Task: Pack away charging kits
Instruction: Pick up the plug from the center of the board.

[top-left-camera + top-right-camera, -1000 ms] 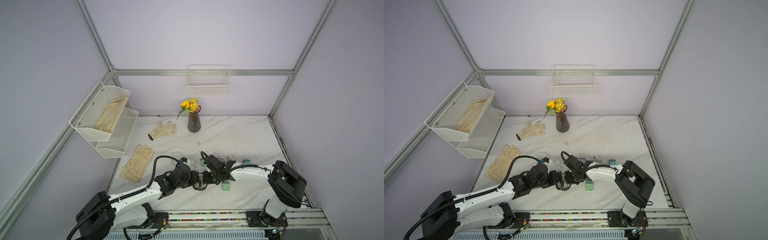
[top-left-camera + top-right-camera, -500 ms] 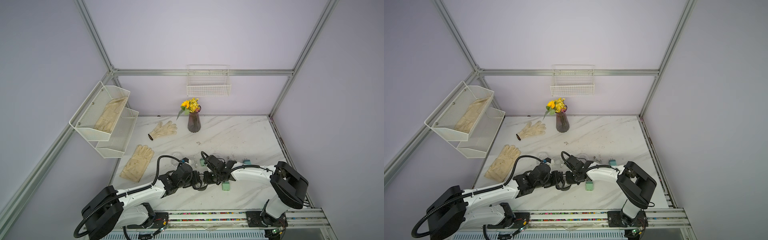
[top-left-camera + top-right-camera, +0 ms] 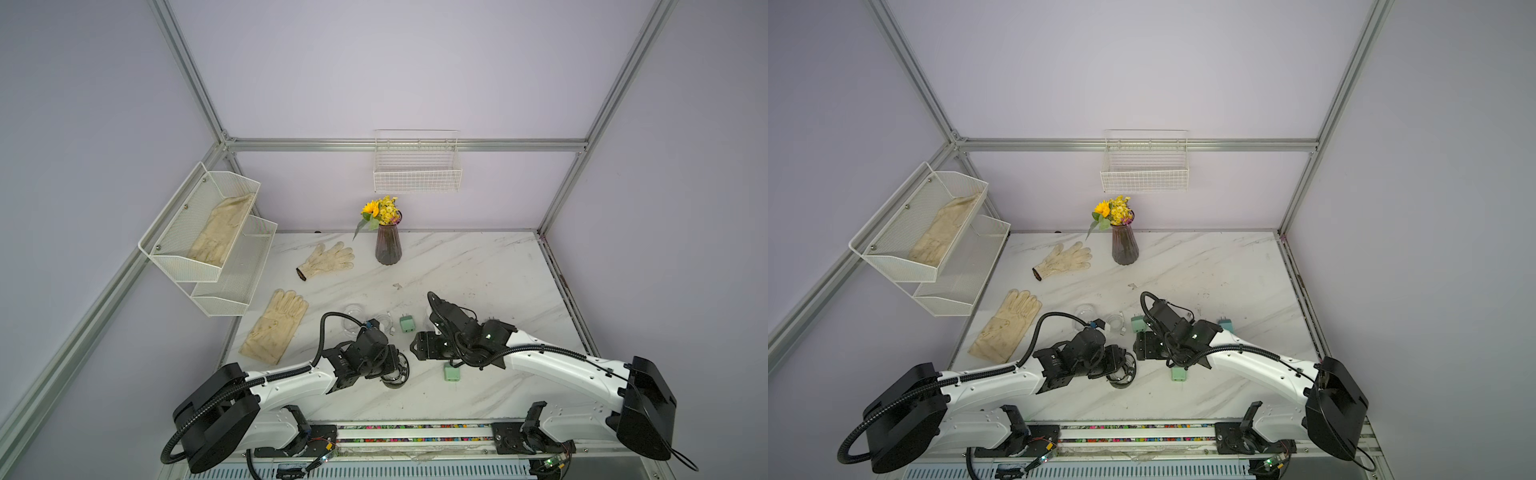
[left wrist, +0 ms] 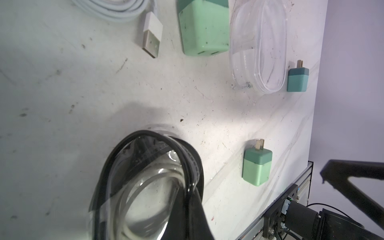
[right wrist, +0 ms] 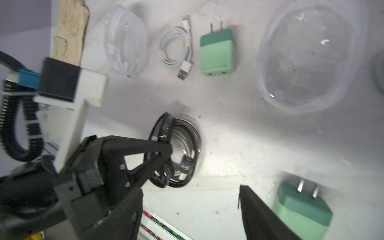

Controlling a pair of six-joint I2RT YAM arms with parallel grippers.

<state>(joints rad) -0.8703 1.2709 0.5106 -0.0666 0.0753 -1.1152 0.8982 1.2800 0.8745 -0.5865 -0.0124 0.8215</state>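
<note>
The left end effector (image 3: 394,366) is closed on the dark rim of a clear oval case (image 5: 178,153), which sits low over the front part of the table (image 3: 478,266). A coiled white cable (image 4: 145,187) lies inside it. The right end effector (image 5: 191,189) hangs just beside that case with its jaws spread wide and nothing between them. A mint green adapter (image 5: 303,207) lies on the table right next to one of its fingers (image 5: 261,218), prongs pointing away from the front edge. Farther back, a second mint green adapter (image 3: 407,323) lies flat. On one side of it is a loose coiled cable (image 5: 176,49), its USB plug resting on the marble. On the other side is an empty clear case (image 4: 259,45). Beyond the loose coil, another clear case (image 5: 124,45) is empty. The teal-blue adapter (image 4: 297,80) lies on the far side of the empty case, close to the table's right edge, and in a top view (image 3: 1225,323) it peeks out just behind the right arm. Well apart from the kits, a cream glove (image 3: 276,328) lies at the left side of the table. A second glove (image 3: 328,262) lies near the dark vase (image 3: 387,247) of yellow flowers at the back.
</note>
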